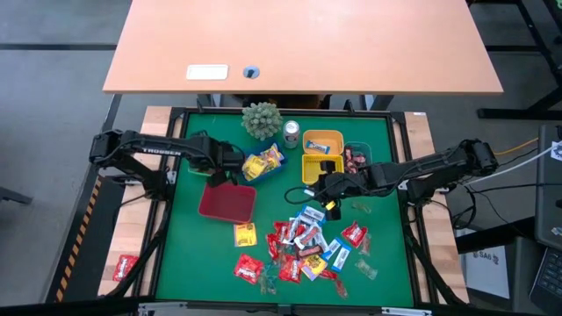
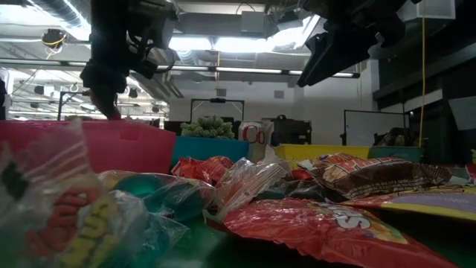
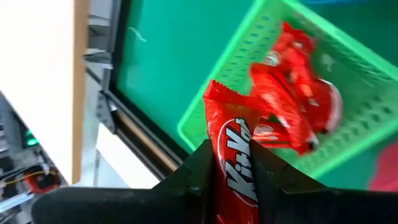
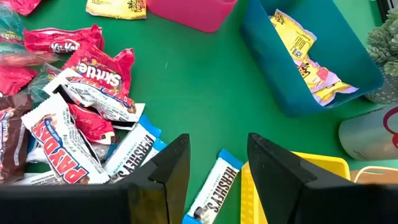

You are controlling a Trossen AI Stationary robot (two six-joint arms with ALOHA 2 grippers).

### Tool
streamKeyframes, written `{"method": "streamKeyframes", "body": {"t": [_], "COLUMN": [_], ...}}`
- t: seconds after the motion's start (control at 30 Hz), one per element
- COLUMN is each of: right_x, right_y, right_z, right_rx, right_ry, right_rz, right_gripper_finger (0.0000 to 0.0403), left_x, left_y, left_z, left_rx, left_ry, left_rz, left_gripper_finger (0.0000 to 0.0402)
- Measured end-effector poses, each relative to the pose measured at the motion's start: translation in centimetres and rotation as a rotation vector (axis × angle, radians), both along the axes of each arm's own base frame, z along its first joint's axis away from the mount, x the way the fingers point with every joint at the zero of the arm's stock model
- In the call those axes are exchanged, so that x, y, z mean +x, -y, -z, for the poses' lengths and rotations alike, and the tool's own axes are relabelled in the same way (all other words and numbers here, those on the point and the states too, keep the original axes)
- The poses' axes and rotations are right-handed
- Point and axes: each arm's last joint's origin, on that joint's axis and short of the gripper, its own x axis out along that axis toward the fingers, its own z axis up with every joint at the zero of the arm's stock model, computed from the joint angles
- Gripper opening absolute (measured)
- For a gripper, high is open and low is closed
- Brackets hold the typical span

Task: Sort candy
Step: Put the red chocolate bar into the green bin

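The candy lies as a heap of wrapped sweets [image 1: 303,246] on the green mat's near half. My left gripper [image 3: 233,155] is shut on a red KitKat [image 3: 235,127], above a green basket [image 3: 261,31] that holds red sweets [image 3: 292,93], beside the red bin [image 1: 226,202]. In the high view it shows at the mat's left [image 1: 215,174]. My right gripper [image 4: 217,146] hovers open over the mat by the heap's far edge. A blue-and-white Hershey's bar [image 4: 214,186] lies flat on the mat under its gap, untouched. My left gripper pinches the KitKat between its two fingers at the wrapper's printed middle [image 3: 239,171]. The fingers slant down from above and lie along the bar. Its crimped far end [image 3: 217,99] sticks out past the fingertips, and the bar is lifted clear above the green basket.
A blue bin [image 4: 348,68] holds yellow sweets. At the mat's far side stand two yellow bins [image 1: 322,143], a dark bin [image 1: 357,156], a silver can [image 1: 291,133] and a small plant [image 1: 262,120]. One red sweet [image 1: 125,266] lies off the mat, near left.
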Motion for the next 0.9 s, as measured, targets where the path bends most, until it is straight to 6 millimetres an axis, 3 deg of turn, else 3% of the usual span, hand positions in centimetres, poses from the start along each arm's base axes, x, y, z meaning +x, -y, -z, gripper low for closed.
{"method": "streamKeyframes", "body": {"t": [0.43,0.67,0.9], "right_x": [-0.1,-0.4,-1.0], "right_y": [0.0,0.1,0.2], "right_z": [0.1,0.3,0.8], "right_rx": [-0.002,-0.011,-0.018], "right_ry": [-0.012,-0.055,-0.135], "right_rz": [0.000,0.001,-0.006], "right_gripper_finger": [0.0160,0.0160,0.0160], "left_x": [-0.1,-0.6,-1.2], "left_y": [-0.5,0.3,2.6], "left_z": [0.0,-1.0,-3.5], "left_rx": [0.044,0.044,0.108], "left_ry": [0.076,0.162,0.459], "left_rz": [-0.137,-0.146,-0.112], "left_gripper_finger": [0.0149,0.0152,0.0152]}}
